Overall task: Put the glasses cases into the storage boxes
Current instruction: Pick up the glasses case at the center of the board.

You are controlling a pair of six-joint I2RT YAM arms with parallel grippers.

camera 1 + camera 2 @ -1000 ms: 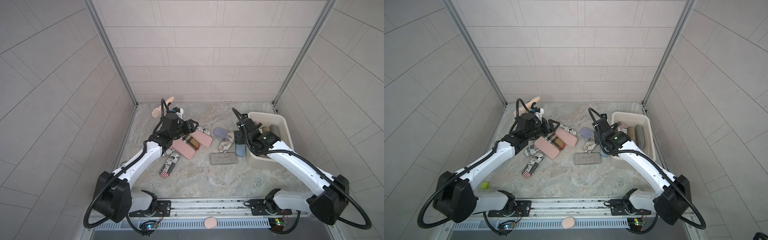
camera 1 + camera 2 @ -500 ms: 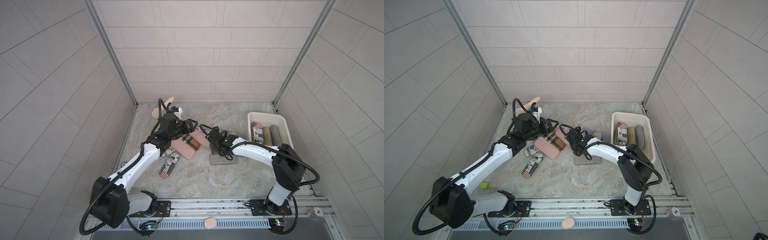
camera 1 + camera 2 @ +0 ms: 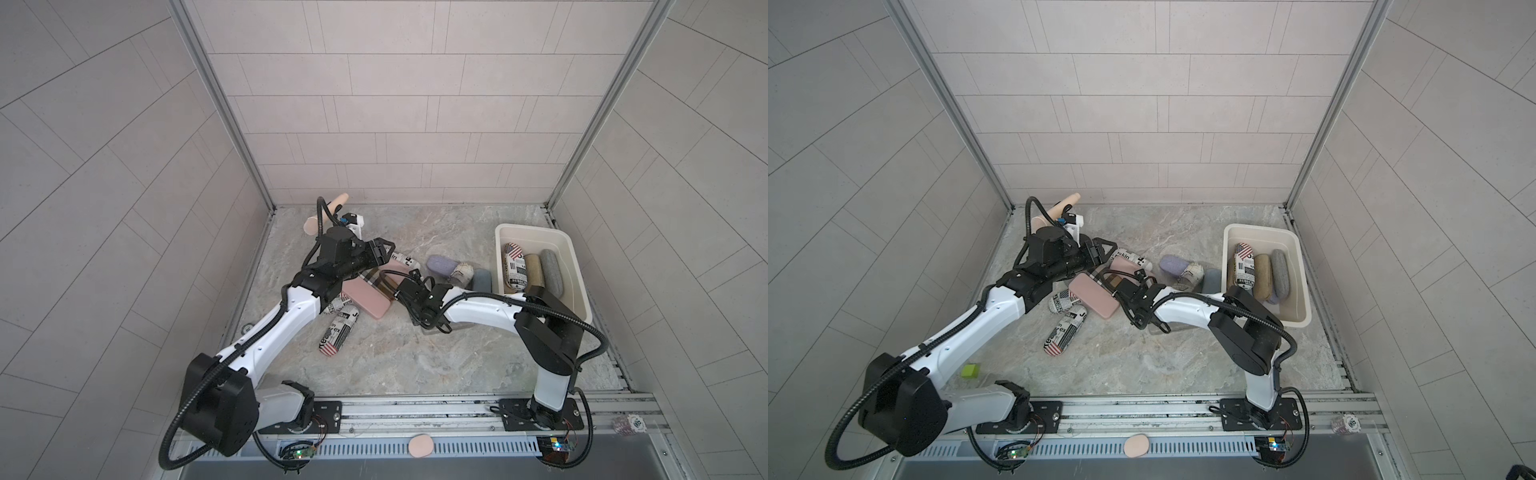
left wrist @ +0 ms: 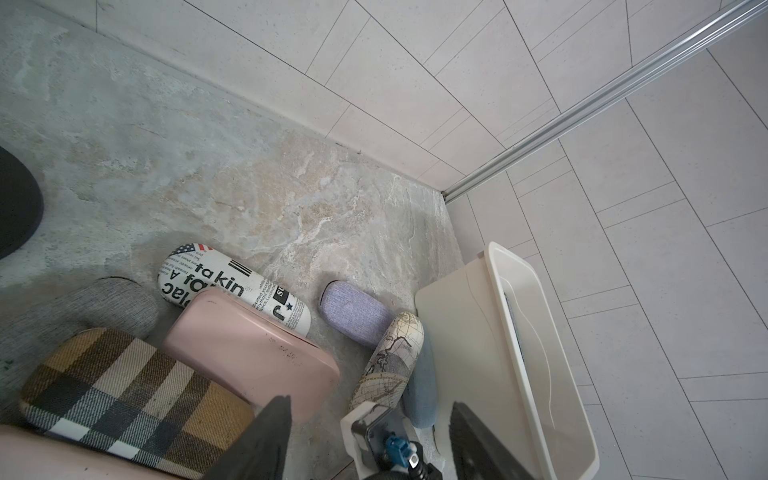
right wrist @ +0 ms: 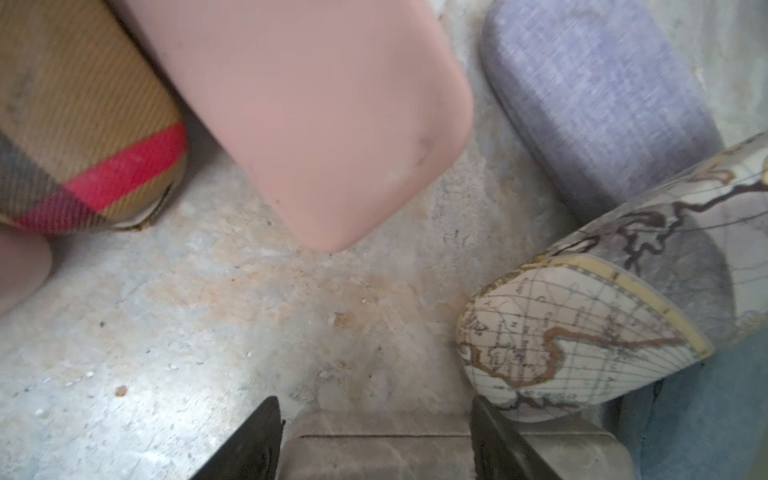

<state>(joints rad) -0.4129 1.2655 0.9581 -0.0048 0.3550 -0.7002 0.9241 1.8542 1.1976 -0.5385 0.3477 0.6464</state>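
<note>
- Taking the table (image 3: 415, 365) as a dial with 12 at the back wall, I am working the pick step at its middle
- My right gripper (image 5: 374, 411) is hanging low over the grey case (image 5: 374, 453) with its fingers apart
- One finger is sitting at the case's end and the other over its body, so I am judging that nothing is gripped; whether the fingers are touching it I cannot tell
- My left gripper (image 4: 370, 403) is hovering at 10 o'clock above the pink case (image 3: 368, 299) and the plaid case (image 4: 124, 386), fingers apart and holding nothing
- The tub (image 3: 530, 228) is standing at 3 o'clock, with three cases showing side by side inside it
- The lavender case (image 3: 442, 266), map case (image 3: 462, 272) and blue case (image 3: 482, 279) are lying at 1 o'clock, the blue one just beside the tub wall
- Most cases are lying outside the tub, so I am reckoning the task is far from done
- Next I am needing to square my right fingers across the grey case's narrow width and close on it
- Then I am needing to lift it clear of the map case nearby and carry it toward 3 o'clock, over the rim
- My two wrists are sitting near each other, so the left one is better kept off that path
</note>
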